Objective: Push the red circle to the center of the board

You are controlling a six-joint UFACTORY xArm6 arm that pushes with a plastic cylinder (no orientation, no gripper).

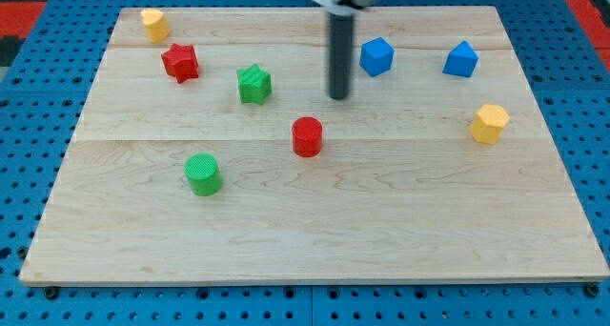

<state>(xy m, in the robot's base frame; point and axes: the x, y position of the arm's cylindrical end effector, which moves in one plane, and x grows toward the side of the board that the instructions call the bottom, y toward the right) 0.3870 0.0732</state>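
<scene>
camera view: my tip (338,97) rests on the table (400,231), just above and to the view's right of the red circle (307,136), apart from it. no jaws here; the arm ends in a rod. green star (254,84) lies left.

One raised camera overlooks the whole board (315,259).

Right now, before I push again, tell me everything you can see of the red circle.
The red circle is a short, upright cylinder, solid red with a flat round top, plastic by the look of it. It stands on the wooden board close to the middle, slightly toward the view's left. Nothing touches it: my tip sits apart, up and to the view's right, and the green star and green cylinder stand clear.
</scene>
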